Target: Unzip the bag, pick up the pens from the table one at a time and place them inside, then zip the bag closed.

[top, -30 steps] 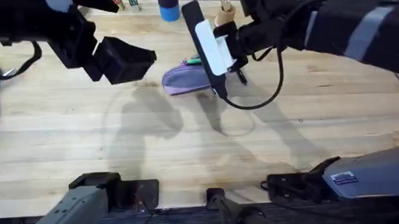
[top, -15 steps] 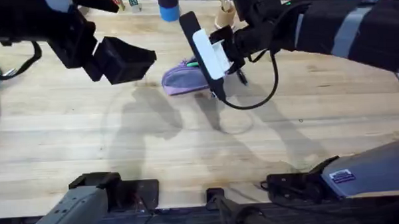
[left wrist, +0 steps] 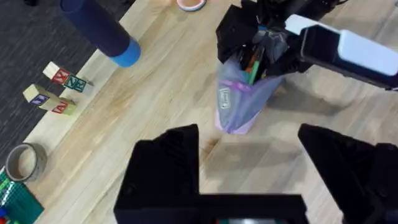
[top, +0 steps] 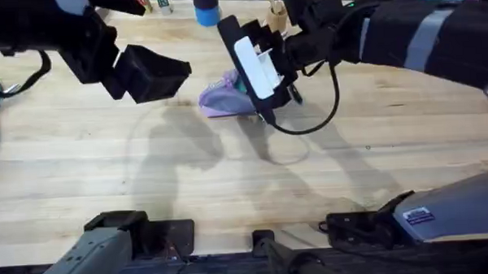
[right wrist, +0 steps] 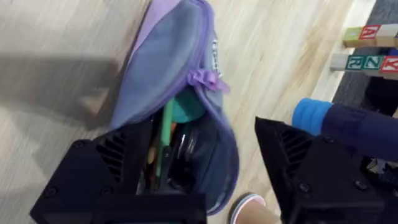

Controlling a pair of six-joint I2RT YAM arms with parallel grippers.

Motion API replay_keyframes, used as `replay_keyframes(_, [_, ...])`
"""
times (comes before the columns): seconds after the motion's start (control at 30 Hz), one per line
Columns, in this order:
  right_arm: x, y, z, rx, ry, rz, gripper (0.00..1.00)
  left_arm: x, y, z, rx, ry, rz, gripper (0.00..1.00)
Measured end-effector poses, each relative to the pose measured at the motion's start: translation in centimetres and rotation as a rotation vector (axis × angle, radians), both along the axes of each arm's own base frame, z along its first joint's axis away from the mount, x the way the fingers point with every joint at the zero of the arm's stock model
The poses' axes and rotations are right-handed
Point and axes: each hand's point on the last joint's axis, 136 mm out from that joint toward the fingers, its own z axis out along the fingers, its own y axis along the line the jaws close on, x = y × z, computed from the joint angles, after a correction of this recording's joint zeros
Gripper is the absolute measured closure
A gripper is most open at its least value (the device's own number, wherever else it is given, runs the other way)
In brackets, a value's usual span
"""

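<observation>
Overhead: lilac pouch (top: pixel 225 97) lies on the wooden table (top: pixel 229 178) near the far middle; right gripper (top: pixel 263 91) sits right over its right end, jaw state can't be told from here. Left gripper (top: pixel 156 72) hovers left of the pouch, apart from it. Left wrist: left fingers (left wrist: pixel 165 165) spread wide, holding nothing; pouch is beyond them, mouth open, green pen (left wrist: pixel 252 67) sticking up inside, right gripper at the mouth. Right wrist: right fingers (right wrist: pixel 115 165) spread wide astride the open pouch mouth, gripping nothing; green pen and a teal item inside; zipper pull (right wrist: pixel 204 79) on the rim.
</observation>
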Motion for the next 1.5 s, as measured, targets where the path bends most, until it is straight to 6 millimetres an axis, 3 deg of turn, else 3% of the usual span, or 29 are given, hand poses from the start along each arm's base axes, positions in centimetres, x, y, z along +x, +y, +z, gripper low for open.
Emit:
replay_keyframes(0.4, [0.0, 0.1, 0.1, 0.006, 0.0, -0.002, 0.006, 0.0, 0.0, 0.0, 0.0, 0.0, 0.0, 0.007])
replay_keyframes(0.57, [0.2, -0.3, 1.1, 0.044, 0.034, -0.091, 0.006, 0.0, 0.0, 0.0, 0.0, 0.0, 0.0, 0.007])
replay_keyframes(0.83, [0.9, -2.9, 4.9, 0.188, 0.145, -0.384, 0.006, 0.0, 0.0, 0.0, 0.0, 0.0, 0.0, 0.007])
replay_keyframes(1.5, [-3.4, -9.1, 12.5, 0.385, 0.275, -0.85, 0.006, 0.0, 0.0, 0.0, 0.0, 0.0, 0.0, 0.007])
